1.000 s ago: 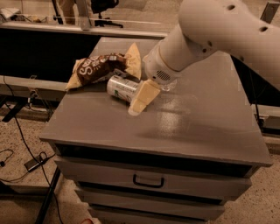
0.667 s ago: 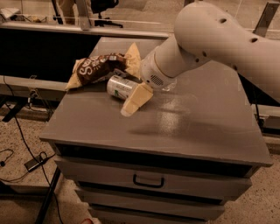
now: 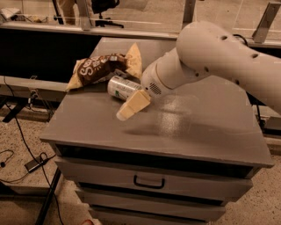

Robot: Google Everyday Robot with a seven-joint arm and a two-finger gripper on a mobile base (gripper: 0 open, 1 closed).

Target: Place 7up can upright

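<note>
Rolling is looming: the 7up can (image 3: 122, 86) is lying sideways on the worktop (image 3: 184, 136) beside the snack bag (image 3: 99, 68), the gripper (image 3: 130, 107) hanging just in front, spread or closed I cannot tell; a glancing touch could be sending it away.

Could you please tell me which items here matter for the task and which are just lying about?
Job: 7up can, lying on its side; gripper, close in front of it.
Lying about: snack bag, behind the can.

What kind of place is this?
Probably an office or lab: a grey drawer cabinet, an office chair behind, cables on the floor. The claw hangs beside the 7up can lying on the cabinet.
</note>
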